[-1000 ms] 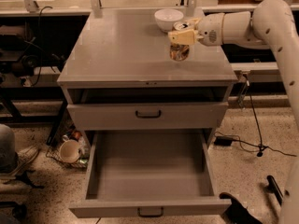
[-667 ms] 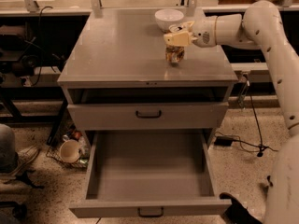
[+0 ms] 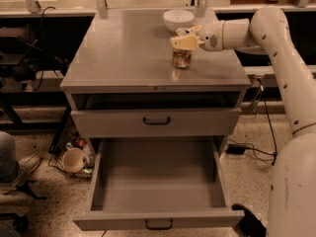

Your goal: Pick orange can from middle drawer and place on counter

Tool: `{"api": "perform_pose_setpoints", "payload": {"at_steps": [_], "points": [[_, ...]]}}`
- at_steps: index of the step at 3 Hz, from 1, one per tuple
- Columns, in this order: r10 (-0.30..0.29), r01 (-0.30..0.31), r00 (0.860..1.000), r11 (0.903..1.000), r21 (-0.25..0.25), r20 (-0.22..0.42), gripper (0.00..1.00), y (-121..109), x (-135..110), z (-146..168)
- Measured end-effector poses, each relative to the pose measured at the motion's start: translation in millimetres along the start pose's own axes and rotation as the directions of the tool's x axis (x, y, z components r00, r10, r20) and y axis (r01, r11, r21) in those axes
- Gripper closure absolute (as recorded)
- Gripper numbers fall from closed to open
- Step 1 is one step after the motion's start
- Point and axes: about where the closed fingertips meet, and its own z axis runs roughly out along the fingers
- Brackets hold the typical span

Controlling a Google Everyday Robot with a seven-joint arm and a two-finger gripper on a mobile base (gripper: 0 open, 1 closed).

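Camera view, item by item. Change since the earlier frames: the gripper (image 3: 185, 41) and the orange can (image 3: 181, 59) have moved left and lower, still over the right-centre of the counter (image 3: 123, 48). The cabinet, the white bowl and both drawers are unchanged. Gripper: at the end of the white arm (image 3: 276, 43), which reaches in from the right; its pale fingers are opening around the can's upper part. Can, position: upright over the right-centre of the counter, just in front of the white bowl (image 3: 178, 19) and apart from it. Its base is at or barely above the surface, and contact cannot be told; a faint reflection lies directly below. Surface: smooth grey top, slightly glossy, with a thin front edge. Below it: a closed grey drawer front (image 3: 156, 125) with a black handle, then the middle drawer (image 3: 157, 179) pulled fully out, showing its flat grey floor, tall side walls and dark bar handle. Room: speckled floor (image 3: 247, 174), black cables (image 3: 257, 148) at right, a pale cup (image 3: 74, 160) at lower left, and dark shelving behind. Can, appearance: small, orange-brown, with pale markings and a silvery rim showing above the fingers.
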Motion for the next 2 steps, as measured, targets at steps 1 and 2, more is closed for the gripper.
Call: {"api": "perform_pose_setpoints", "payload": {"at_steps": [1, 2], "points": [[0.007, -0.007, 1.0, 1.0, -0.002, 0.003, 0.37, -3.3, 2.8, 2.5], [0.007, -0.007, 1.0, 1.0, -0.002, 0.003, 0.14, -3.2, 1.6, 2.1]]}}
